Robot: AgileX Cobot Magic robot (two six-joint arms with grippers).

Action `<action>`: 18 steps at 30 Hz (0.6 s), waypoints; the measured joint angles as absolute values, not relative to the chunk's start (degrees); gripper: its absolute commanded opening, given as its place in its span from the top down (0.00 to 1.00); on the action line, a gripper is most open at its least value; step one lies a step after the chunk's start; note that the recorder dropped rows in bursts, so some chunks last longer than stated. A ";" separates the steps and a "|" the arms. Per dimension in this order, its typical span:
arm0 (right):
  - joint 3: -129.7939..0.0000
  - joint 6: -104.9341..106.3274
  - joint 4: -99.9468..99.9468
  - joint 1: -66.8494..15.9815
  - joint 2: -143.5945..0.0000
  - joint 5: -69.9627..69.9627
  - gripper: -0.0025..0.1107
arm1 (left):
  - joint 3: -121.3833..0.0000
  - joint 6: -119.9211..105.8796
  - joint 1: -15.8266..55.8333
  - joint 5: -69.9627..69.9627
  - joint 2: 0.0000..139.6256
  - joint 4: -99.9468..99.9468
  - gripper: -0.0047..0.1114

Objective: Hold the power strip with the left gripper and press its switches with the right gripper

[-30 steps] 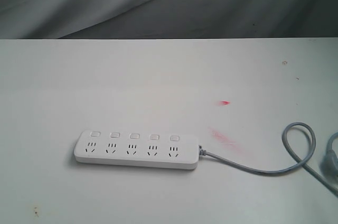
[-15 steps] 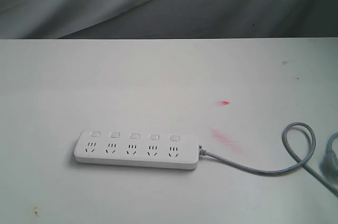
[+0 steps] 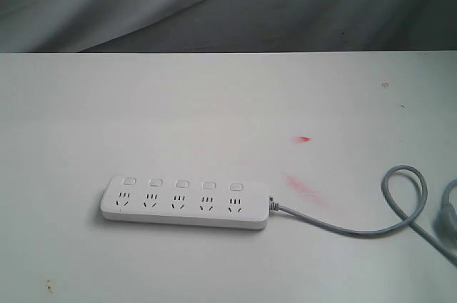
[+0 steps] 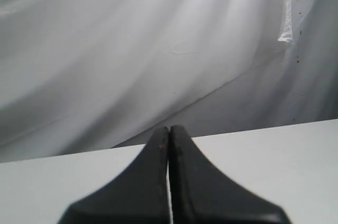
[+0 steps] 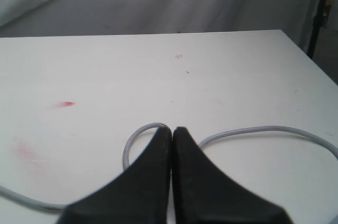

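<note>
The white power strip [image 3: 184, 203] lies flat on the white table [image 3: 214, 103], towards its front left in the exterior view. Its switches [image 3: 181, 184] form a row along the far side, one above each socket. A grey cord [image 3: 343, 228] leaves its right end and loops at the right edge. Neither arm shows in the exterior view. In the left wrist view my left gripper [image 4: 169, 129] is shut and empty above the table. My right gripper [image 5: 172, 130] is shut and empty, with the grey cord [image 5: 248, 130] looping on the table beyond it. The strip is out of both wrist views.
Grey cloth [image 3: 214, 3] hangs behind the table's far edge. Red smudges [image 3: 303, 138] mark the tabletop right of the strip. The table's right edge [image 5: 311, 57] shows in the right wrist view, with a dark post [image 5: 318, 12] beyond it.
</note>
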State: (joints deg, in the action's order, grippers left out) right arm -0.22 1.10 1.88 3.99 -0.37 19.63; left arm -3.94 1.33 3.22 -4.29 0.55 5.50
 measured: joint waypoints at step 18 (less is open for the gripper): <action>-0.22 1.10 1.88 3.99 -0.37 19.63 0.98 | -1.76 1.33 3.22 -16.61 0.23 0.47 0.96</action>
State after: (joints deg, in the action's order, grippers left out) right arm -0.22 1.10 1.88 3.99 -0.37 19.63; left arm -1.76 1.33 3.22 -16.61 0.23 0.47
